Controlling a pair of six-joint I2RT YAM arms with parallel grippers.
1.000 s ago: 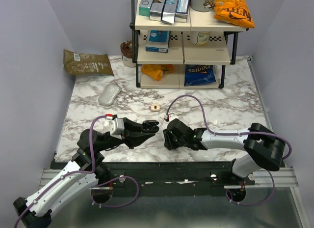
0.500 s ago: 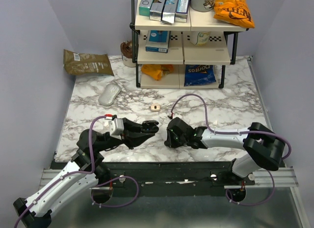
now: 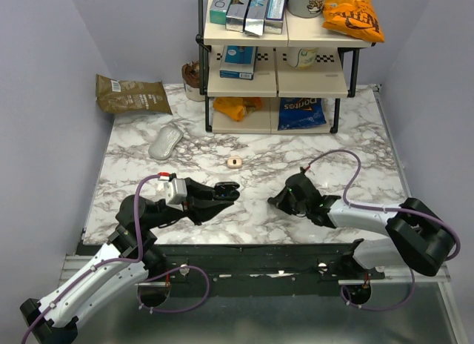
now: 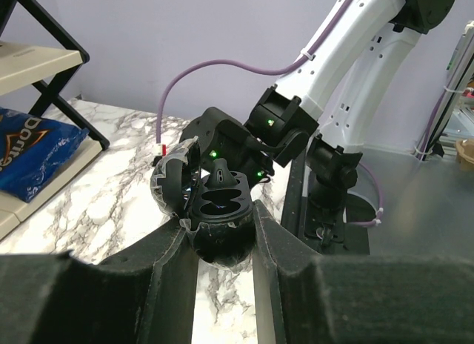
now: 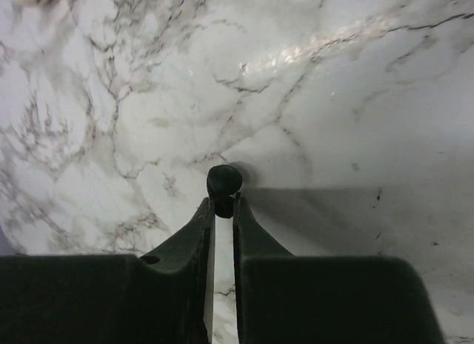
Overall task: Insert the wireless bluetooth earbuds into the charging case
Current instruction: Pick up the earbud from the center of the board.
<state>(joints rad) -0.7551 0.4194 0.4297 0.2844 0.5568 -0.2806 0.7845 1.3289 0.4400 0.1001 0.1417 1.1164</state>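
Left gripper [image 4: 221,224] fingers clamped on the open charging case [image 4: 215,199], which sits between the tips with its lid flipped up. Right gripper [image 5: 223,207] fingers nearly together, pinching a black earbud [image 5: 224,181] at their tips.

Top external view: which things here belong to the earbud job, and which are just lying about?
Job: open black oval charging case in the left gripper; tiny glossy black earbud pinched by the right gripper.
Lying about: grey computer mouse; brown foil bag; small beige ring; black-framed shelf rack of snacks; blue Doritos bag.
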